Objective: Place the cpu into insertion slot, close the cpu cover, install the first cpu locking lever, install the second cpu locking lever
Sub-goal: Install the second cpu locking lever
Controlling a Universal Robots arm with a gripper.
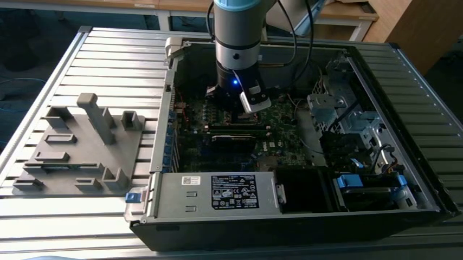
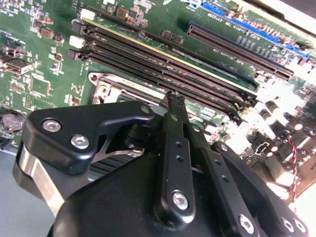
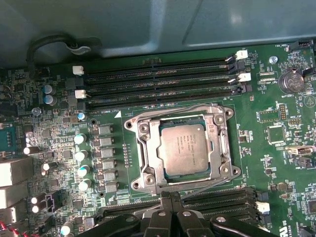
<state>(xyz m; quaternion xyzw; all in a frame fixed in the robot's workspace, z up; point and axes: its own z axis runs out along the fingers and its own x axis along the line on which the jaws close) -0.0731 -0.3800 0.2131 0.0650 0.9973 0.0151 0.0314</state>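
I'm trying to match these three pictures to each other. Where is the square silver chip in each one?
Exterior view: hidden under the arm.
First wrist view: the cpu lies mid-picture inside the cpu cover.
Second wrist view: the gripper blocks it; a metal socket corner peeks out.
Shared landmark: long black memory slots beside the socket.

The arm (image 1: 237,32) stands upright, gripper (image 2: 173,101) pointing down with fingertips pressed together.

A workshop: open computer case (image 1: 289,216) on a slatted metal bench (image 1: 108,49).
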